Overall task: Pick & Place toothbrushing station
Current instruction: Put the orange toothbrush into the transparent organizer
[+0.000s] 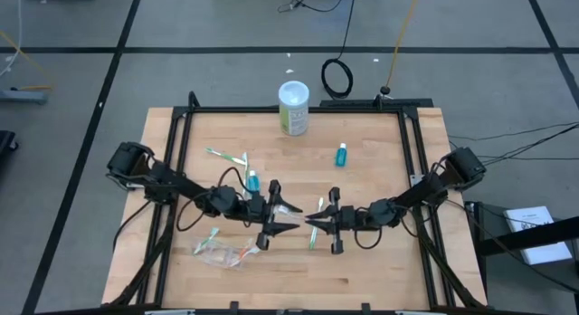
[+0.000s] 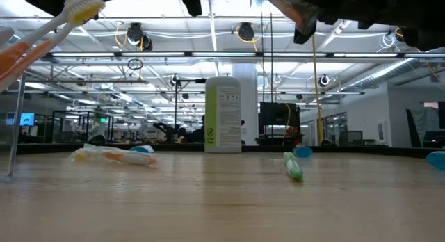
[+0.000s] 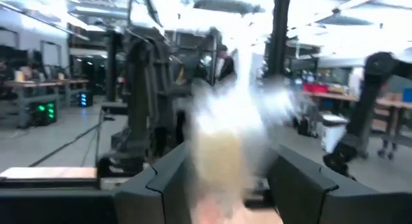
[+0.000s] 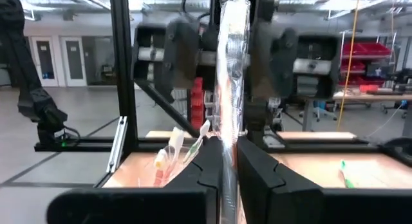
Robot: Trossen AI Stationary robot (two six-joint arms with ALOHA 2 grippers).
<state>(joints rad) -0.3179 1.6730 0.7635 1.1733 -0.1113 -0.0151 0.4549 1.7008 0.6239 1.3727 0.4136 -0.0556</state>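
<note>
Midair, only right pincer on wrapper [image 4: 232,76].

I can't read any text, brand, number or sign in my camera views. The white-and-green canister [image 2: 223,114] at the far edge of the table carries a printed label with dark lines of small print, but the lettering is too small for me to make out. A white sheet [image 1: 534,226] off the table to the right also bears marks I can't read.
</note>
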